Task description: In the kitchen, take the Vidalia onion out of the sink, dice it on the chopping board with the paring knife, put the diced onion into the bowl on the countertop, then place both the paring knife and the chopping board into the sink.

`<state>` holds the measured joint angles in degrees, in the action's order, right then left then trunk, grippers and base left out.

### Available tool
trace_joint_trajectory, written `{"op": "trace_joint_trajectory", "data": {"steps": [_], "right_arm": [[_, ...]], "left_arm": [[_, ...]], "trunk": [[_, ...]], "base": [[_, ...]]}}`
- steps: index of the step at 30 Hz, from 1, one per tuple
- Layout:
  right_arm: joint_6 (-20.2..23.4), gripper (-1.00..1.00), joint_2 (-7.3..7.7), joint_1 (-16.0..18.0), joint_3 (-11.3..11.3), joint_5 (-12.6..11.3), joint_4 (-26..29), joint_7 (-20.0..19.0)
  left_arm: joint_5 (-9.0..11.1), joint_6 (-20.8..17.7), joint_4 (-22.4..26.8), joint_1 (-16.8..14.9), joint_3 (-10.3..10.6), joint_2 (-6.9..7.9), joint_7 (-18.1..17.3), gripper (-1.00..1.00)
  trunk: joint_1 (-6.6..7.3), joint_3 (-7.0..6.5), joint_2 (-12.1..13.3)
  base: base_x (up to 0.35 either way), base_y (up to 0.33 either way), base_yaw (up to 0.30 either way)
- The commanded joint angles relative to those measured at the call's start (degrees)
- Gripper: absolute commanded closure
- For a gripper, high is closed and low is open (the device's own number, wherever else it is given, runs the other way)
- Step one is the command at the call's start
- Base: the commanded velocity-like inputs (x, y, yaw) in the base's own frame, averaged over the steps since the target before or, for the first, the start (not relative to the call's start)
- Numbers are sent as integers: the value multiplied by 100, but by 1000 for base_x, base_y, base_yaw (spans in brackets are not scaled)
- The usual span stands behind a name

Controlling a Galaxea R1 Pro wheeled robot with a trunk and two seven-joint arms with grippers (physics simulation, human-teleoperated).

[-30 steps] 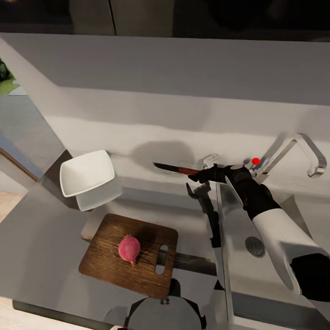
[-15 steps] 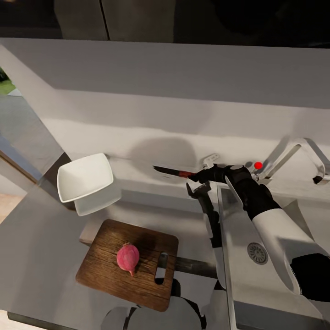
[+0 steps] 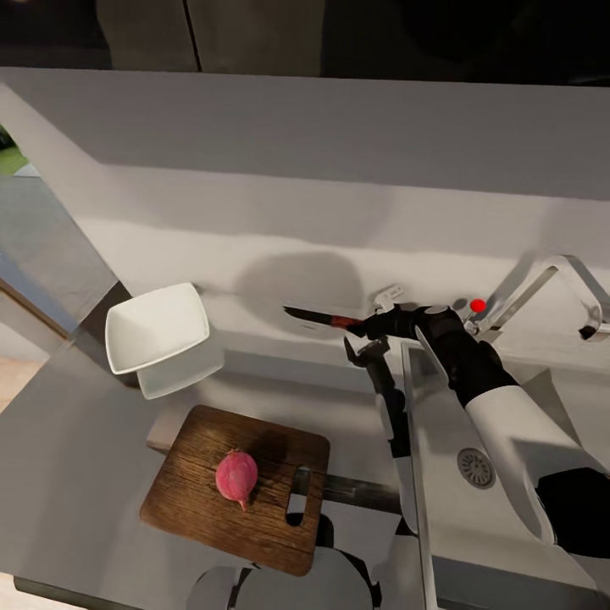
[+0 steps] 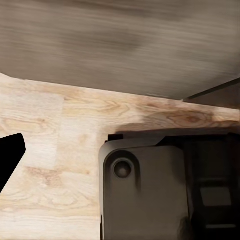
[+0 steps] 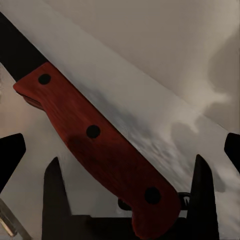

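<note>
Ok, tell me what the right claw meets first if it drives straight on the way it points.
The paring knife's red handle lies between the right claw's open fingers, so that comes first. Beyond it the blade points along the countertop below the wall; depth is unclear.

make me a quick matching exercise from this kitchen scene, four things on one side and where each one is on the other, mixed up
Things:
1. Vidalia onion
2. paring knife
3. bowl
4. chopping board

Places:
A. on the countertop, nearest the robot
B. at the tip of the right gripper, near the back wall
C. on the wooden board
D. on the countertop, behind the board, to its left

Pairs: 1-C, 2-B, 3-D, 4-A
</note>
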<state>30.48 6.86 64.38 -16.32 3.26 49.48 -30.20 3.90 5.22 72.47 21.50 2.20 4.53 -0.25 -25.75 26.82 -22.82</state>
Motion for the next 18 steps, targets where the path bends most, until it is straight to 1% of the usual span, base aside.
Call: {"op": "trace_joint_trajectory", "data": {"steps": [1, 18], "right_arm": [[19, -100, 2, 4, -9, 31, -4, -27], [19, -100, -1, 4, -12, 25, -25, -36]], "left_arm": [[41, 11, 4, 1, 9, 5, -2, -100], [41, 7, 5, 0, 9, 5, -1, -100]], "trunk": [[-3, 12, -10], [-3, 127, -10]], "base": [[0, 0, 0], [0, 0, 0]]}}
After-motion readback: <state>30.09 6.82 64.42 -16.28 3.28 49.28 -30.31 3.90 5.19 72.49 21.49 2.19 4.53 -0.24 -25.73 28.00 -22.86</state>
